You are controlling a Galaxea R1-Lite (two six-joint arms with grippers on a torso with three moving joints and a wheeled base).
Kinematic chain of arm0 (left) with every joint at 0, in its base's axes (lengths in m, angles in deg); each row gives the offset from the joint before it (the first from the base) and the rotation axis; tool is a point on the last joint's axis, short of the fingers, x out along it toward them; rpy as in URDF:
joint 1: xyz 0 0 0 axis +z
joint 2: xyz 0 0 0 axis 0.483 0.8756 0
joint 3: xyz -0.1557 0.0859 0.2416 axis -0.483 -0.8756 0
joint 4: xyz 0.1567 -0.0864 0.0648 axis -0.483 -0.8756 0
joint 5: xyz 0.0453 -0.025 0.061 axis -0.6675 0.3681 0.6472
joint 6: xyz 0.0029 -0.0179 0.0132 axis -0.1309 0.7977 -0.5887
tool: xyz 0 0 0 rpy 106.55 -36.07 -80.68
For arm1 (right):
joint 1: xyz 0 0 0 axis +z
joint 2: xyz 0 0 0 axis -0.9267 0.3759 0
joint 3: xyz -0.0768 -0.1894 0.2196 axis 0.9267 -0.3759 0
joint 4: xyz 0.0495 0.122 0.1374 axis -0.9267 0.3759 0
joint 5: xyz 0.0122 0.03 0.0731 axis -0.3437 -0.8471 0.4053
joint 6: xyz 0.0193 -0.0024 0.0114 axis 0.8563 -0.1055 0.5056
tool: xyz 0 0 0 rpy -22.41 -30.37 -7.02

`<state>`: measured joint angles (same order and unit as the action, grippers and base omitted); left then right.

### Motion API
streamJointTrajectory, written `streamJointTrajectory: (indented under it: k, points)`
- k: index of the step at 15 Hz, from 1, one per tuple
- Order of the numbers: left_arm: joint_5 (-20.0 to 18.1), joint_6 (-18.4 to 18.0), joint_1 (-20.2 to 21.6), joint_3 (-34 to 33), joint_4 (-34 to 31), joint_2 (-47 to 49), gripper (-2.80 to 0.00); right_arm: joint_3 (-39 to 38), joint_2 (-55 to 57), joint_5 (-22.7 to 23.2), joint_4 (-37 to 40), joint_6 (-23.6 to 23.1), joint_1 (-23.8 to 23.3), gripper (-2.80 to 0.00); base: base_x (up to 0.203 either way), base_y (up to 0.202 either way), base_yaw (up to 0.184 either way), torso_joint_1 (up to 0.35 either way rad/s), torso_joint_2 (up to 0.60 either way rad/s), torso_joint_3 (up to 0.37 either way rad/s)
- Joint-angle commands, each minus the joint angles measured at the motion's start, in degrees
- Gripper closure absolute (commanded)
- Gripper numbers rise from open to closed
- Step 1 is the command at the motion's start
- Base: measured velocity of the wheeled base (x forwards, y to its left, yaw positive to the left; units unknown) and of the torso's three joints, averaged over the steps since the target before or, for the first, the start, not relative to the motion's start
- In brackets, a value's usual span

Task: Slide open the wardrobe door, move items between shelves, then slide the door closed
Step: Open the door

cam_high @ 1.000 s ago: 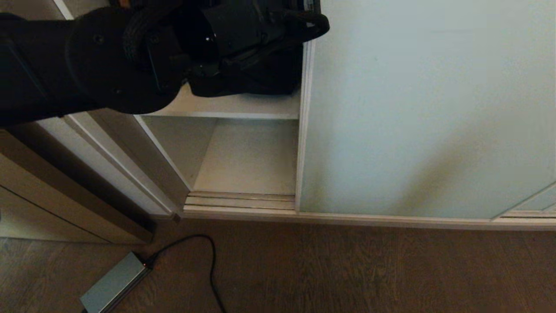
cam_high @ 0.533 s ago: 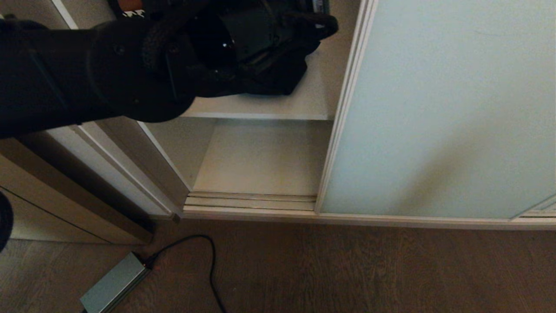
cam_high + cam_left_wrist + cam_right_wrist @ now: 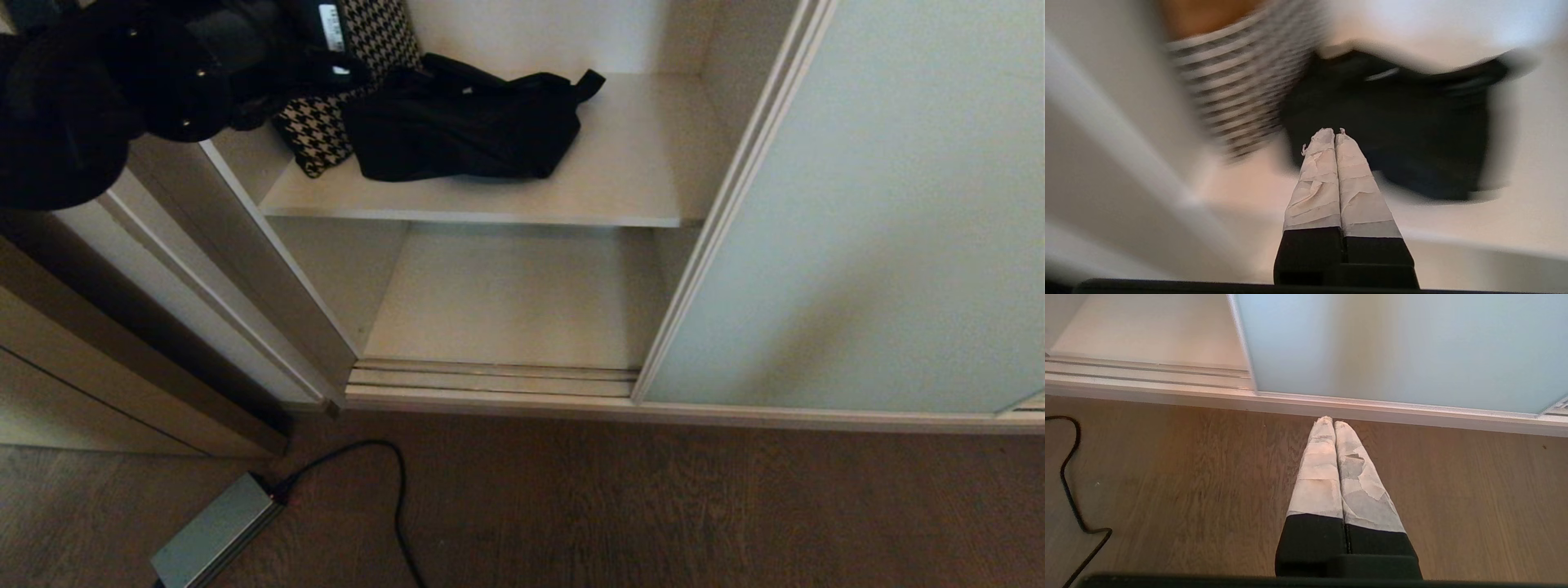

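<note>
The sliding wardrobe door [image 3: 882, 229], pale blue-green frosted glass, stands slid to the right and leaves the left bay open. A soft black bag [image 3: 457, 131] with a strap lies on the upper white shelf [image 3: 620, 188]; the lower shelf [image 3: 514, 294] is bare. My left arm [image 3: 122, 82] hangs at the upper left, clear of the door. In its wrist view the left gripper [image 3: 1334, 131] is shut on nothing, pointing at the black bag [image 3: 1404, 134] from a short way off. My right gripper [image 3: 1333, 420] is shut and empty, well above the wooden floor, back from the door [image 3: 1392, 347].
A black-and-white houndstooth item [image 3: 326, 131] leans at the upper shelf's left end, touching the bag. The wardrobe's side panel [image 3: 245, 269] bounds the bay on the left, and the floor track [image 3: 490, 380] runs along its front. A grey power brick [image 3: 216, 531] and black cable [image 3: 396, 490] lie on the floor.
The door has slid well to the right, widening the opening. My left arm has swung back to the left from the door's edge, uncovering the bag and the houndstooth item.
</note>
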<state>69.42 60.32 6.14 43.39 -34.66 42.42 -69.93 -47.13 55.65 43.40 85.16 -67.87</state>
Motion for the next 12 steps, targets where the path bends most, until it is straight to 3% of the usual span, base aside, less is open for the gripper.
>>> streamJointTrajectory:
  k: [1,7,12]
  points:
    - [0.4,-0.3,5.9,-10.9,0.1,-10.4,0.00,0.0,0.0,0.0,0.0,0.0,0.0,0.00,0.000,0.000,0.000,0.000,0.00,0.000]
    - [0.7,0.2,12.3,-47.3,-0.1,-43.4,0.00,0.0,0.0,0.0,0.0,0.0,0.0,0.00,0.000,0.000,0.000,0.000,0.00,0.000]
    - [0.0,0.3,16.5,-71.5,-1.1,-67.1,0.00,-0.1,0.0,0.0,0.0,0.0,0.0,0.00,0.000,0.000,0.000,0.000,0.00,0.000]
